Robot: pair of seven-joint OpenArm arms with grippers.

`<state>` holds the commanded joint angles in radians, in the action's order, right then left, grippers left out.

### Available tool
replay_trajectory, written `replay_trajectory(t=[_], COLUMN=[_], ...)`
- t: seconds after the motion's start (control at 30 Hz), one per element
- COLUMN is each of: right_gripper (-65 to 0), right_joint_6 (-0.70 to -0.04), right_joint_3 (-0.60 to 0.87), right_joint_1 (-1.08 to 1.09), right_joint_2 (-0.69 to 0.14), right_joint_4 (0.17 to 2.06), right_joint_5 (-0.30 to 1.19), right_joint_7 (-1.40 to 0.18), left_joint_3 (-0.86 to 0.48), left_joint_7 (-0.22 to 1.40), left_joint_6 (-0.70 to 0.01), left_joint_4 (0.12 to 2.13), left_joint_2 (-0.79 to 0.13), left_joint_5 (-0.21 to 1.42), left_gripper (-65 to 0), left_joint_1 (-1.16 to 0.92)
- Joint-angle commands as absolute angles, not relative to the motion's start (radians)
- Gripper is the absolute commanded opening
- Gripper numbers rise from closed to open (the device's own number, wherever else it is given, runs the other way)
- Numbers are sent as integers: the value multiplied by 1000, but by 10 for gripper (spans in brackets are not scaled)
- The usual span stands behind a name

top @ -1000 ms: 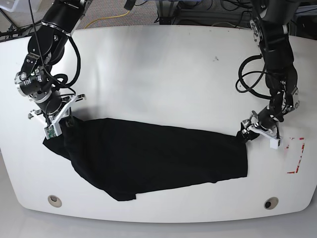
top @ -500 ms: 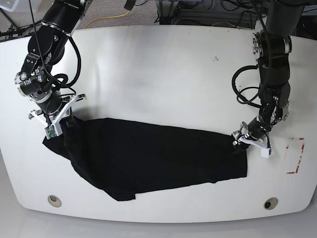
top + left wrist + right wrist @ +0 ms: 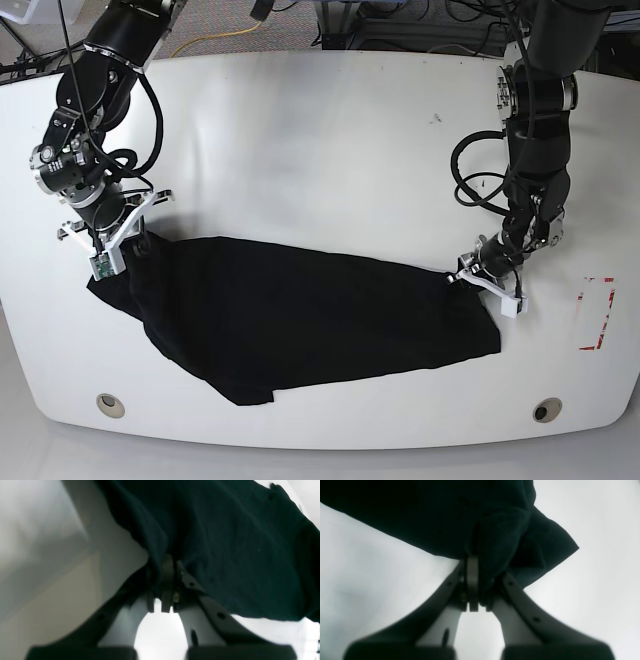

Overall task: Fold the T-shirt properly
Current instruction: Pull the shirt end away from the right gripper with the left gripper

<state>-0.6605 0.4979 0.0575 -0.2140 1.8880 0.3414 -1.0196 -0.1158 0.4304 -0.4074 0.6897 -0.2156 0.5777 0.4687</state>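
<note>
At the table's (image 3: 320,130) left side, the right gripper (image 3: 128,250) is clenched on a bunched fold at the far-left end of the T-shirt (image 3: 300,320), its fingers (image 3: 472,580) pinching black cloth. The shirt lies as a long dark band across the near half of the white table, no print or lettering showing. At its far-right corner the left gripper (image 3: 470,276) grips the fabric edge tightly. Red tape marks (image 3: 598,315) sit at the right edge.
</note>
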Motion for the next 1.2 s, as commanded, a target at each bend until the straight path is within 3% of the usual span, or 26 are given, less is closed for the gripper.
replay_trajectory(t=[0.43, 0.8, 0.93, 1.1, 1.2], right_gripper=[-650, -650, -650, -650, -650], right_joint_6=[-661, -662, -662, -662, -662], right_joint_3=[493, 490, 490, 490, 490], right_joint_1=[58, 59, 58, 58, 58], right_joint_2=[-217, -211, -211, -211, -209], right_joint_4=[1890, 1890, 1890, 1890, 1890], right_joint_5=[341, 341, 341, 341, 341], right_joint_7=[-1020, -1020, -1020, -1020, -1020], left_joint_3=[-380, -552, -572, -595, -634], left_joint_7=[699, 817, 817, 865, 898], left_joint_6=[-410, -414, -415, -417, -453], left_joint_4=[1242, 1609, 1661, 1724, 1748], left_joint_2=[-302, -298, -298, -298, -298], left_joint_5=[575, 576, 578, 578, 611], left_gripper=[-650, -650, -521, -292, -268], left_joint_1=[70, -274, -323, -338, -338])
